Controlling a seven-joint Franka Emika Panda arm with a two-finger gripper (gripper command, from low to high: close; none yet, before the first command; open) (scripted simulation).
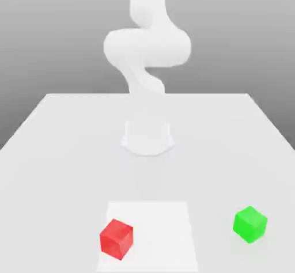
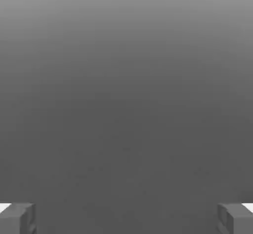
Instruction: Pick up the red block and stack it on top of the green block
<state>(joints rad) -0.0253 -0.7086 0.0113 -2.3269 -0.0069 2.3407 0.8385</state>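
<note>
resting apart on table (image 1: 69, 151): red block (image 1: 116, 238), green block (image 1: 250, 224); end effector (image 2: 126, 218) open.

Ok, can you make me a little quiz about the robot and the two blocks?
1. True or false: the red block is already sitting on top of the green block.
2. Which block lies on the pale square patch of the table? A) the red one B) the green one C) both
3. Fill in the word: in the hand view, the fingers of the hand stand wide apart, so the hand is ____.

Key:
1. False. The two blocks rest apart on the table, red toward the exterior view's left, green toward its right.
2. A.
3. Open, with nothing between the fingers.
</note>
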